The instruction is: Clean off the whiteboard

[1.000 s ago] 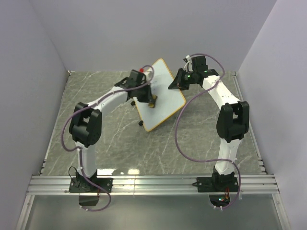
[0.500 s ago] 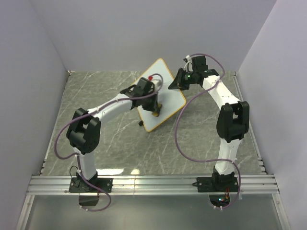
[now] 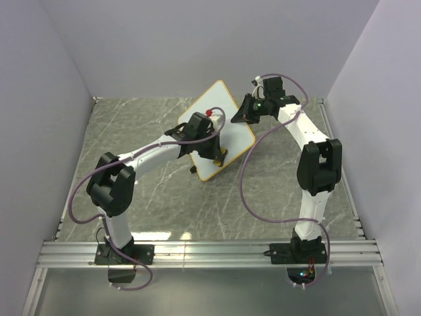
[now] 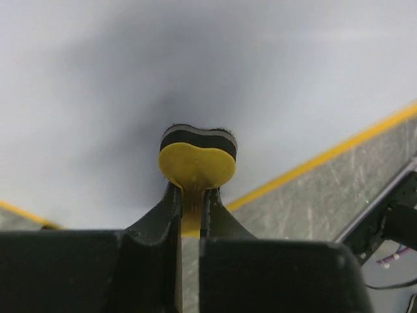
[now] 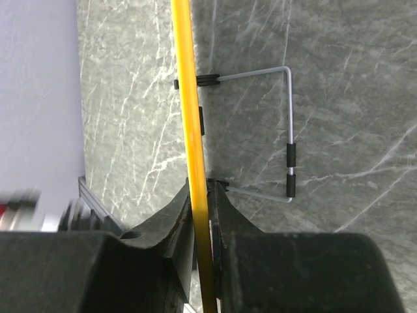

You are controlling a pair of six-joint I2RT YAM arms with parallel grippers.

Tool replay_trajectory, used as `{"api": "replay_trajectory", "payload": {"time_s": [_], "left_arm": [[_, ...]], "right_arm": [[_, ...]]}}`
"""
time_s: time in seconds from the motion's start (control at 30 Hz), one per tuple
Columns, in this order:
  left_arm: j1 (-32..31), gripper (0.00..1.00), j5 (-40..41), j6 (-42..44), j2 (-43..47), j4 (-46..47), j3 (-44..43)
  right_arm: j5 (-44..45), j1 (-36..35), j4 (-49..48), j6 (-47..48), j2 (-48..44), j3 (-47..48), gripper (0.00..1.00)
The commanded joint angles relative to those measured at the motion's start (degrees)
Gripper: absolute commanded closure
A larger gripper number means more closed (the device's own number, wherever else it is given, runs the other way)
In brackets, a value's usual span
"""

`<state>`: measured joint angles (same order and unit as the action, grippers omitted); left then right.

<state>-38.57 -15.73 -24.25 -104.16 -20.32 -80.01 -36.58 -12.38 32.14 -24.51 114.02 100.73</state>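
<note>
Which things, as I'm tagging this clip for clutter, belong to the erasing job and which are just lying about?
Part of the job:
whiteboard
yellow eraser, pinched in the left fingers, at the board
right fingers, clamped on the board's yellow edge
wire stand behind the board

Just there:
grey table
metal rail along its near edge

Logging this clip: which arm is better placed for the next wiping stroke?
Left. The left end effector is shut on the yellow eraser block with black felt, against the orange-framed white whiteboard; the right end effector clamps its frame.
</note>
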Motion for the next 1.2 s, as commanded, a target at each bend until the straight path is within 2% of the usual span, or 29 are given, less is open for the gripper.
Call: {"api": "replay_trajectory", "payload": {"time_s": [0.0,0.23,0.47,0.7,0.9,1.17], "left_arm": [[2.1,1.00,1.3,-0.5,-2.4,1.4,5.3],[-0.1,1.00,-2.1,2.4,1.0,1.0,9.8],[-4.1,1.00,-4.5,7.9,4.0,-5.9,6.1],[-3.8,1.00,0.3,5.7,6.5,-3.9,7.4],[-1.3,1.00,3.7,4.6,-0.6,-5.3,0.0],[-1.2,1.00,10.4,6.4,-11.1,-11.0,-15.3]], "right_arm": [[2.6,-1.8,4.9,0.2,-1.2,-1.9,1.00],[2.7,-1.7,4.0,-0.6,-1.8,-3.0,1.00],[2.6,-1.9,3.1,-1.8,-1.3,-3.1,1.00],[2.7,-1.8,3.0,-1.8,-1.0,-3.3,1.00],[2.9,-1.8,3.3,-1.2,-1.3,-3.6,1.00],[3.1,-1.8,4.1,0.2,-1.0,-3.3,1.00]]}}
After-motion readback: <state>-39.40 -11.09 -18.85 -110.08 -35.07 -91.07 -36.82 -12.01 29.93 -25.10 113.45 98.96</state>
